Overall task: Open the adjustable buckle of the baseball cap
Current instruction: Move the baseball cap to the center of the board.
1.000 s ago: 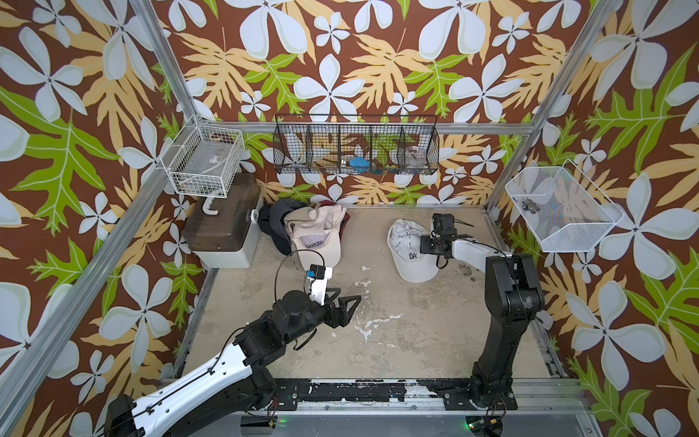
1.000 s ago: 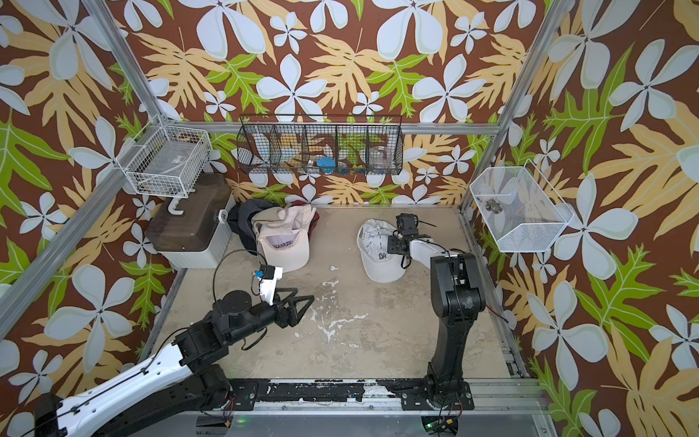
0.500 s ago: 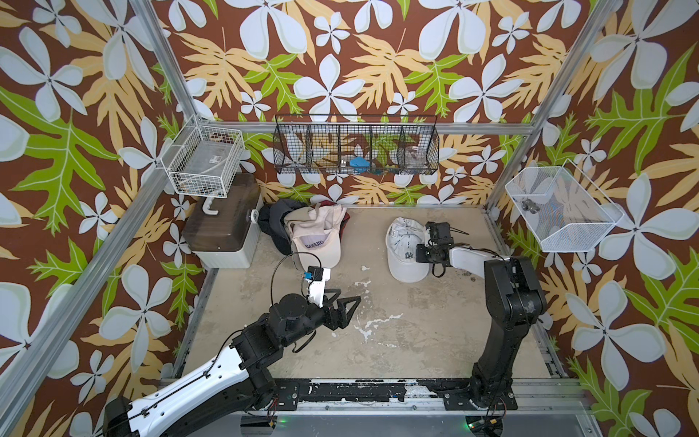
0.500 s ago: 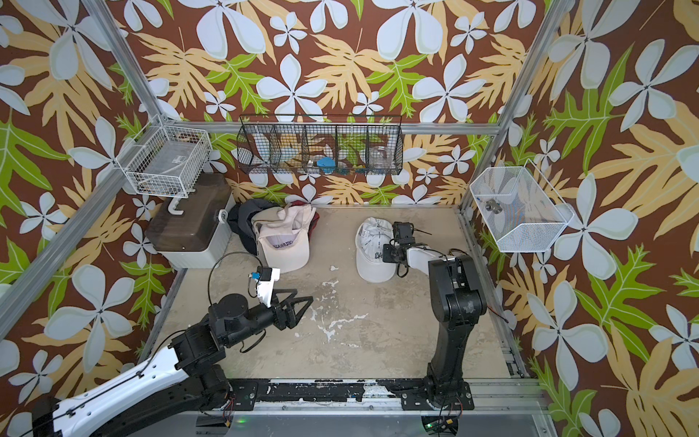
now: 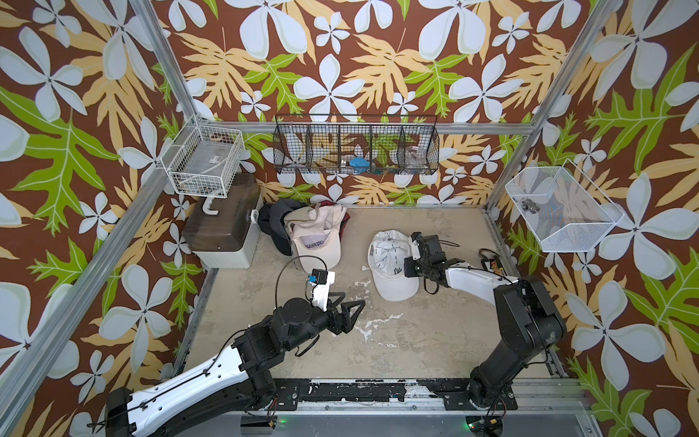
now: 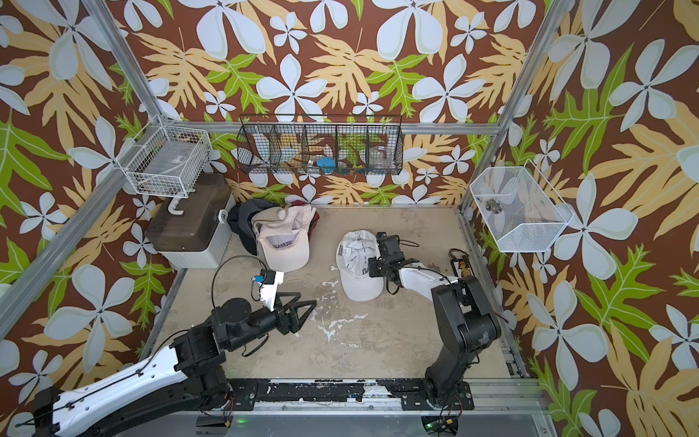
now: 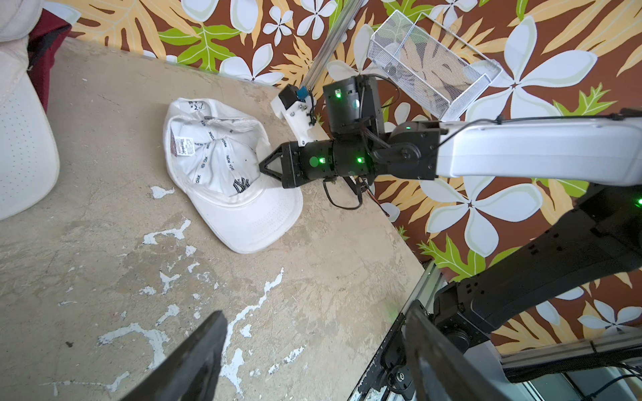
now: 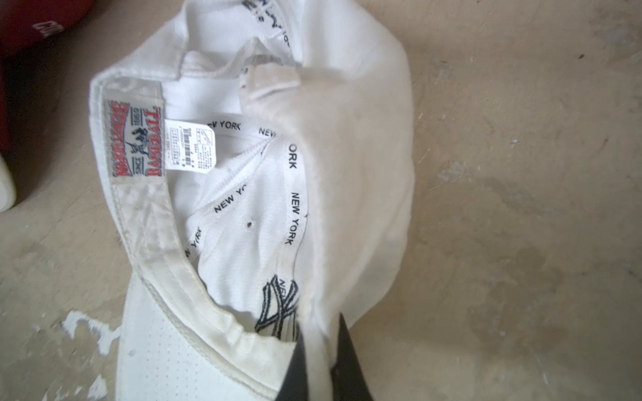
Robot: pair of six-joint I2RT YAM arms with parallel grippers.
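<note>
Buckle lost among folds — the low-reaching right hand point(image 7: 261, 166) pinches the white cap point(image 5: 389, 265) by its rim, left hand point(image 7: 312, 312) hovers open above the desk point(image 5: 416, 340).

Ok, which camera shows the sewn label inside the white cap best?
The right wrist view: the label sits close up, its Major League Baseball lettering readable inside the white cap. The left wrist view shows the label small and unreadable; in both top views the label is only a speck.
</note>
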